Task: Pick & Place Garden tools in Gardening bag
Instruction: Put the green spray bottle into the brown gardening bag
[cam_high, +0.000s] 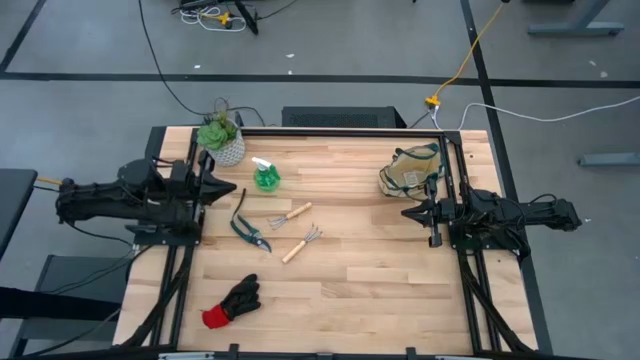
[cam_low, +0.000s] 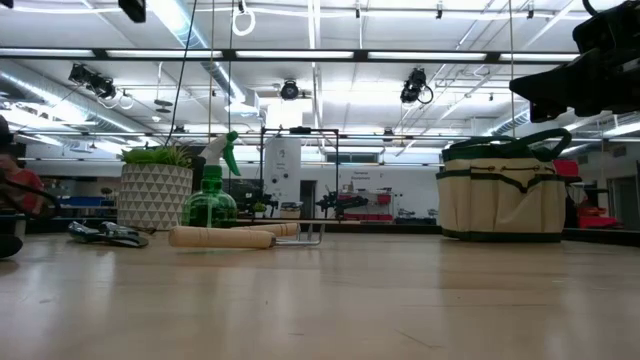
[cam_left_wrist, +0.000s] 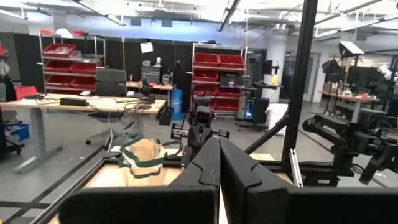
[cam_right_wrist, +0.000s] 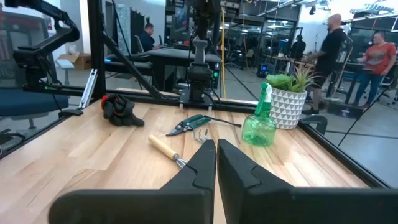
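The green spray bottle (cam_high: 265, 177) stands near the plant pot. The dark-handled shears (cam_high: 248, 229), the two wooden-handled tools (cam_high: 290, 215) (cam_high: 301, 243) and the black glove with red cuff (cam_high: 232, 303) lie flat on the table. The beige bag (cam_high: 409, 171) stands at the far right. My left gripper (cam_high: 238, 190) is shut and empty at the table's left. My right gripper (cam_high: 405, 212) is shut and empty at the right, just near of the bag.
A leafy plant in a white pot (cam_high: 221, 140) stands at the far left corner. Black frame rails (cam_high: 452, 180) run along both table sides. Bare wood (cam_high: 380, 280) lies at the near middle and right. People (cam_right_wrist: 336, 50) stand beyond the table.
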